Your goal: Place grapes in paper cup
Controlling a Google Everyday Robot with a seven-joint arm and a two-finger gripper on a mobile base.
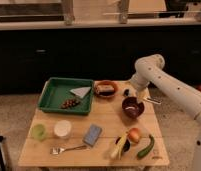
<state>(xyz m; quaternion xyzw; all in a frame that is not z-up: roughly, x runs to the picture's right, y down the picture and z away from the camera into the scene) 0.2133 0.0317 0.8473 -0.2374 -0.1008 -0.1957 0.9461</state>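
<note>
The grapes [70,103], a small dark reddish bunch, lie in the green tray [53,89] at the table's back left, beside a white triangular piece [80,91]. The white paper cup [62,128] stands upright on the table in front of the tray, near the left front. My gripper [135,96] hangs at the end of the white arm over the table's back right, just above a dark maroon bowl [132,107]. It is open with nothing in it, far to the right of the grapes and the cup.
A light-green cup [38,131] stands left of the paper cup. A blue sponge [92,134] and a fork [69,149] lie at the front. A brown bowl [105,89] sits behind the middle. An orange-red fruit [135,134], a banana [120,145] and a green vegetable [146,146] crowd the front right.
</note>
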